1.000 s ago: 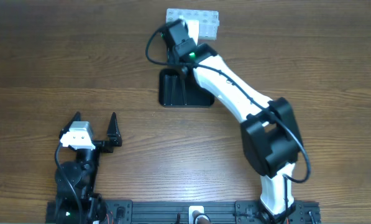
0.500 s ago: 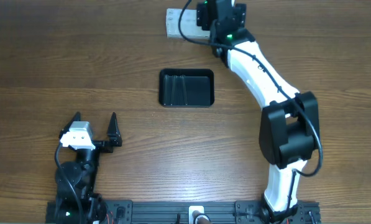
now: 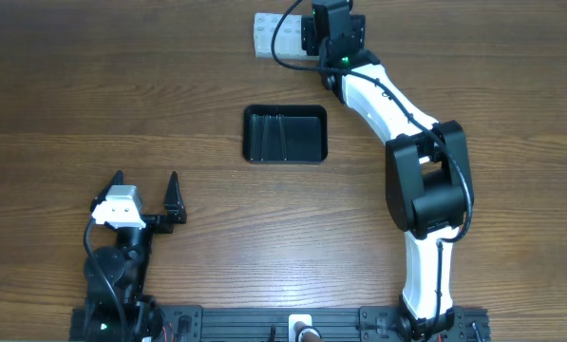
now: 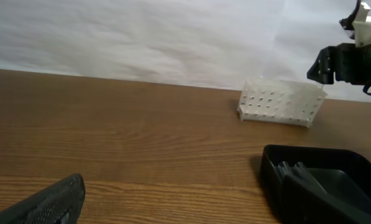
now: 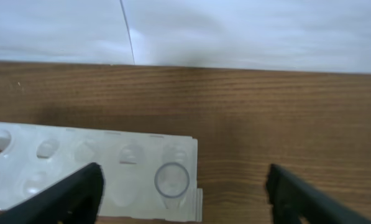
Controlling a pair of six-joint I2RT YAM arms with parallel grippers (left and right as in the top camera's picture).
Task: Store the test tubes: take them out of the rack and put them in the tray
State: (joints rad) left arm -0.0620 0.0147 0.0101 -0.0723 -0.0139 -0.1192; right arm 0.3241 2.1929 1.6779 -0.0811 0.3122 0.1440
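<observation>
Your right wrist view shows the right claw (image 5: 184,171) spread wide over the rack's (image 5: 79,165) end, where one test tube (image 5: 171,179) stands. Your top view adds the tray (image 3: 324,135) near the rack on the tabletop (image 3: 74,95), and the left claw (image 3: 145,185), also wide, well apart.

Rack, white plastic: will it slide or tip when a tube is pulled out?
Probably light: the white perforated plastic rack looks hollow, so it could slide on the wooden table. Tipping seems less likely: it sits low and long. The clear tube stands in an end hole, so a skewed pull might lift that end.
</observation>
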